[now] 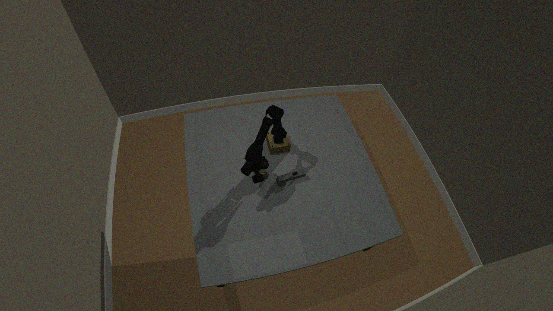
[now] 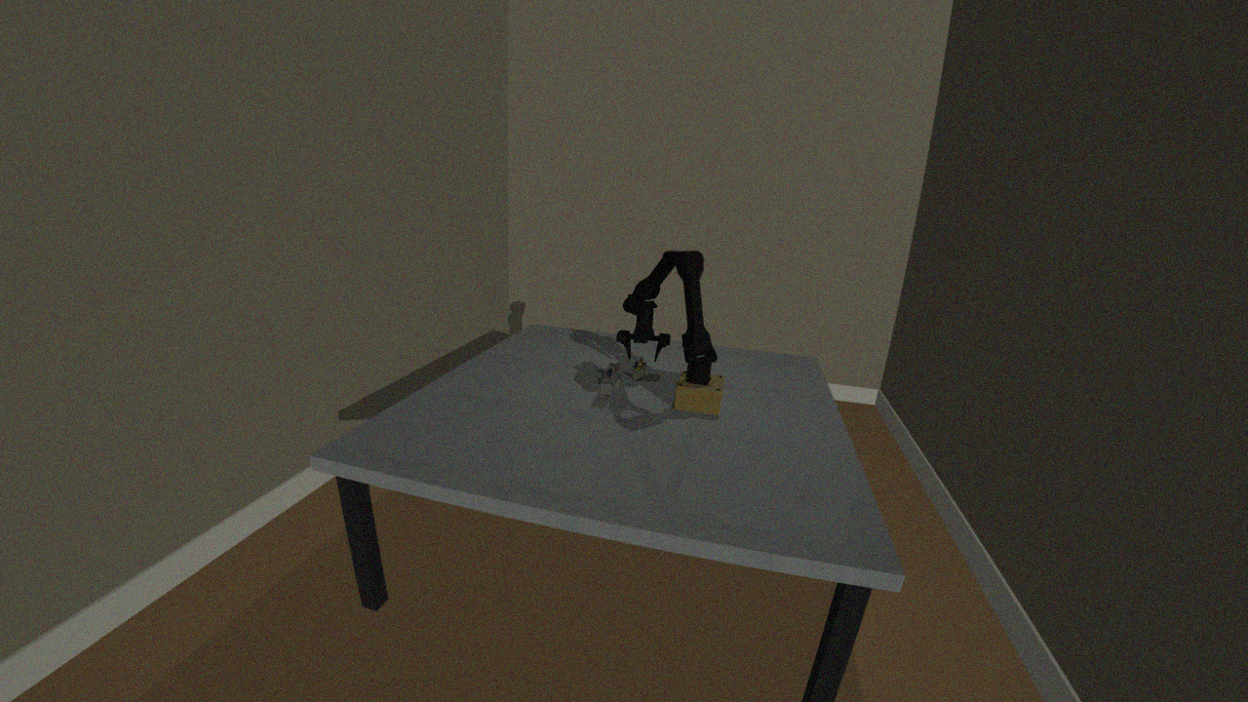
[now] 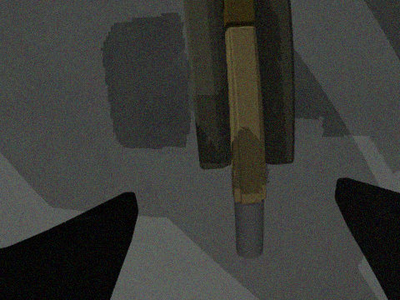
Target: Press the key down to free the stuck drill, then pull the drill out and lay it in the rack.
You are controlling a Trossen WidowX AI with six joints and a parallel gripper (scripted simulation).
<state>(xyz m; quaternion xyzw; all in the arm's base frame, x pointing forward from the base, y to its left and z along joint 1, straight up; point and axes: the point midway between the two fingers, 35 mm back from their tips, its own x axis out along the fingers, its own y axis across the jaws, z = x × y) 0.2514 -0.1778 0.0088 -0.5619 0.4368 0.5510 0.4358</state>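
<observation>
The drill (image 3: 247, 104) (image 2: 640, 360), a tan bar with a grey round shank, lies lengthwise between the two dark walls of the rack (image 3: 280, 104) (image 2: 640, 375). Its shank sticks out past the rack's near end. How deep it sits is unclear. My gripper (image 3: 237, 197) (image 2: 643, 358) is open and points down over the shank end, one finger well out on each side, touching neither. The long grey holder (image 1: 300, 176) (image 2: 606, 384) stands beside the rack. A small black block (image 1: 294, 173), apparently the key, is on its top; whether it is down cannot be told.
The arm's yellow base (image 1: 279, 148) (image 2: 698, 398) stands close by on the grey table (image 1: 328, 216) (image 2: 540, 462). The arm reaches over the rack and partly hides it in the top view. Dark shadows of the arm cross the table and the holder.
</observation>
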